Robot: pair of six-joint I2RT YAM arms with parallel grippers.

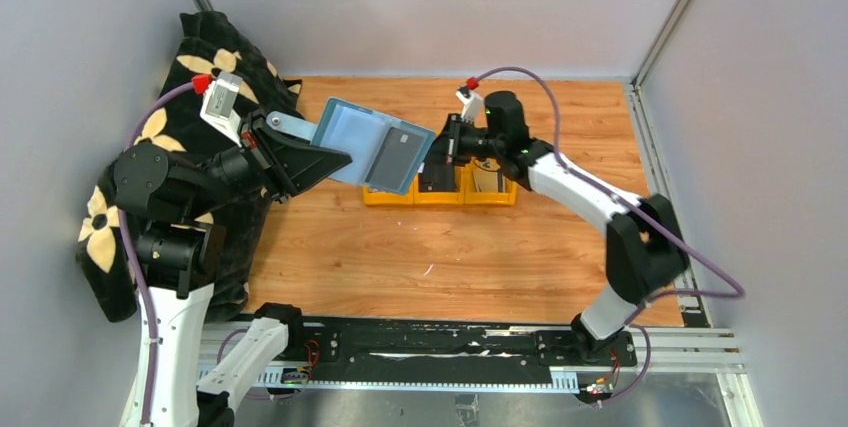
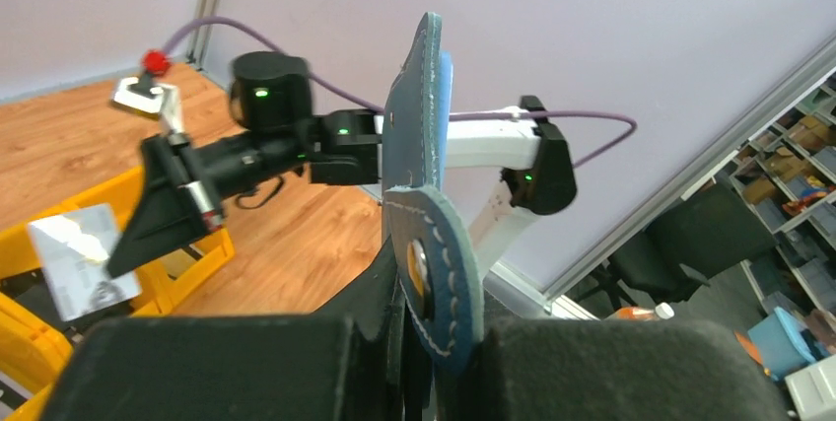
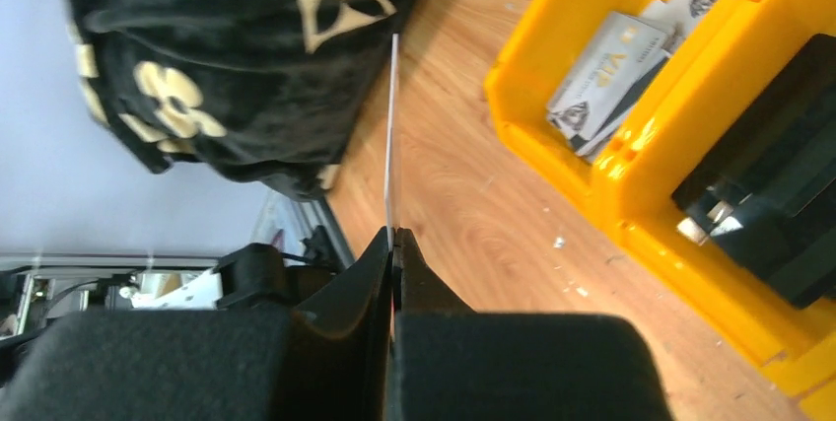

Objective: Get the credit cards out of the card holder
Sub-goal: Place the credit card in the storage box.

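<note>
We see the left gripper (image 2: 434,362) clamped on the teal-blue folding card holder (image 1: 350,132) at its strap end, open and up in the air; soft and floppy, we judge. The right gripper (image 3: 392,244) pinches a thin silvery-grey plastic card (image 2: 84,258) by one edge, apparently clear of the holder: light, stiff, slick, so squeeze its flat faces. Yellow plastic bins (image 1: 440,199) lie beyond.
</note>
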